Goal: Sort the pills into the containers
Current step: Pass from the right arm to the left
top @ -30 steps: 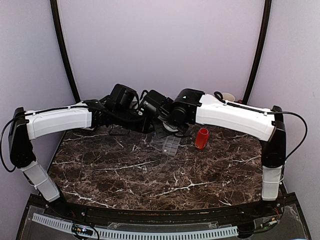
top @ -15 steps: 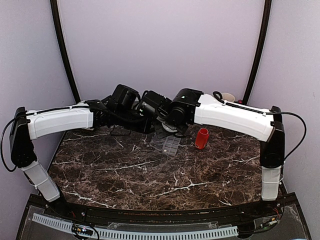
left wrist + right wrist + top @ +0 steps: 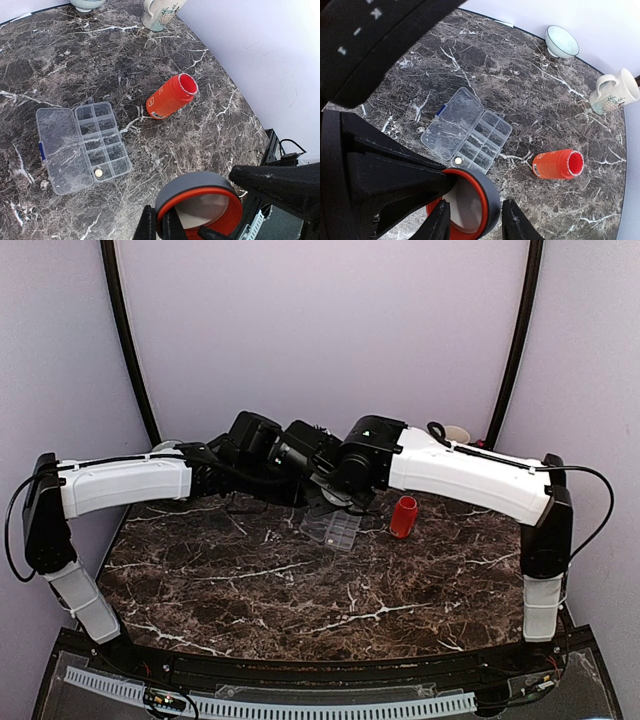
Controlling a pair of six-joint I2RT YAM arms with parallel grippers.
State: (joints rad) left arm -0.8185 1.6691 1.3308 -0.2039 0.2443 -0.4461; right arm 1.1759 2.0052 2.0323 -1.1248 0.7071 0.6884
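Observation:
The clear organiser box (image 3: 82, 145) lies open on the dark marble table, lid flat to the left; it also shows in the right wrist view (image 3: 467, 130) and the top view (image 3: 335, 530). One small pale pill (image 3: 98, 172) lies in a near corner compartment. My left gripper (image 3: 160, 225) is shut on the rim of a grey cap with a red inside (image 3: 195, 181), held above the table. My right gripper (image 3: 476, 222) is open, its fingers on either side of that cap (image 3: 492, 197). The uncapped orange bottle (image 3: 171, 96) stands to the right of the box.
A pale bowl (image 3: 561, 41) and a decorated mug (image 3: 612, 92) stand at the back of the table by the wall. The table's right edge and a black frame (image 3: 272, 147) lie just beyond the bottle.
The left arm has edged slightly to the right. Both grippers stay together above the back of the box. The box and bottle have not moved.

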